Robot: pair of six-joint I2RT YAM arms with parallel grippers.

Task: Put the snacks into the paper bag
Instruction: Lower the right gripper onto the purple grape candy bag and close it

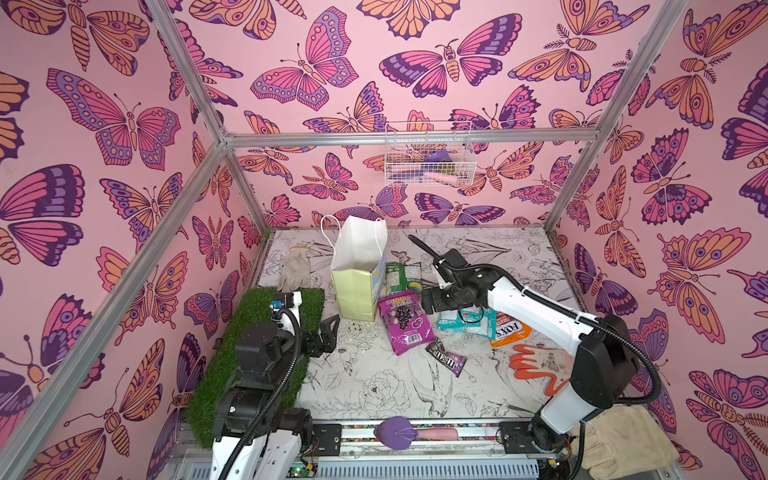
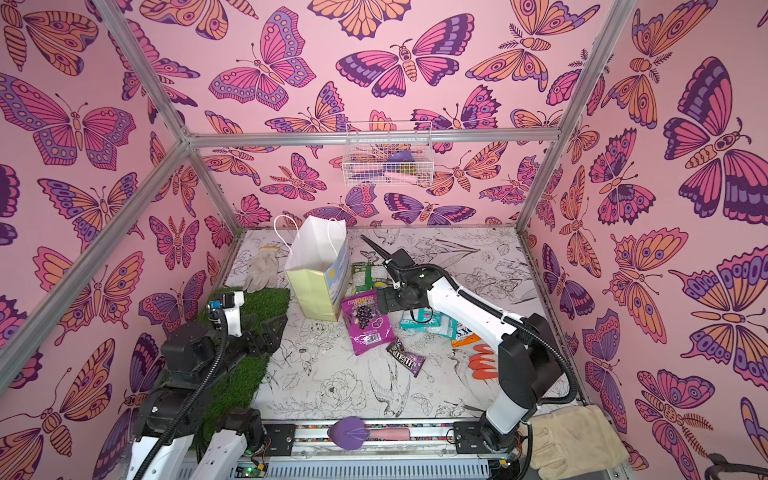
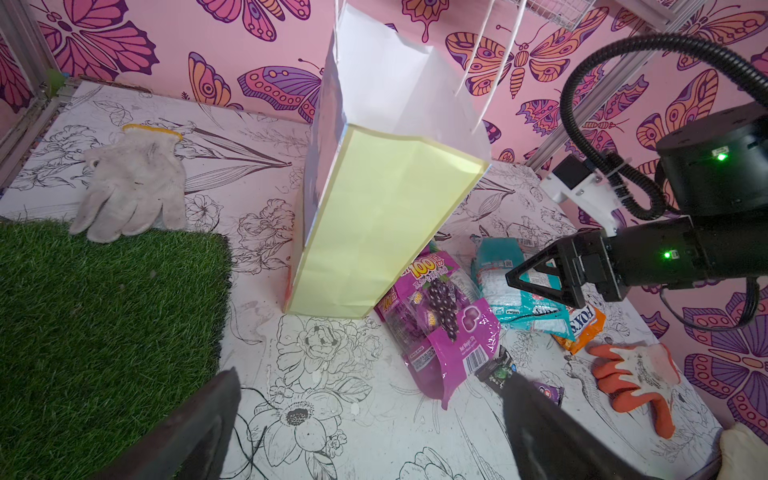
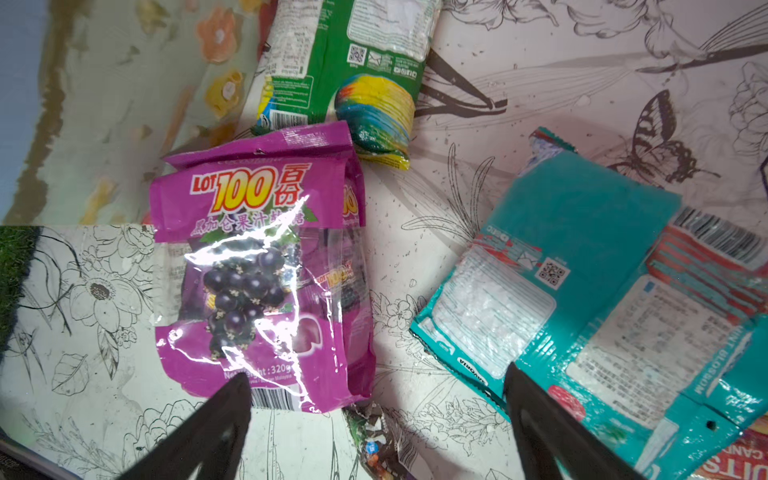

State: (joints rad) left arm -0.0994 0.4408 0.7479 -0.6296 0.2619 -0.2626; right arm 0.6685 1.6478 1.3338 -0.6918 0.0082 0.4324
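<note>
Hovering near shiny purple grape pouch (image 1: 405, 324) beside tall yellow-green paper bag (image 1: 357, 291): right gripper (image 4: 378, 374) spread, empty; left gripper (image 3: 372, 376) spread.

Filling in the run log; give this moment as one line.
left gripper open, empty | right gripper open, empty, above purple pouch on table | paper bag upright

In both top views the right arm (image 1: 523, 303) covers part of the green packet (image 1: 401, 276), the teal packets (image 1: 453, 326) and, at their 4 o'clock, the orange sweet bag (image 1: 513, 332). The paper bag's (image 1: 357, 299) floor is hidden by its sides. Things in the wire basket (image 1: 428, 176) are too small to name. The chocolate pack (image 4: 380, 440) is blurred and cut by the right wrist view's edge.
</note>
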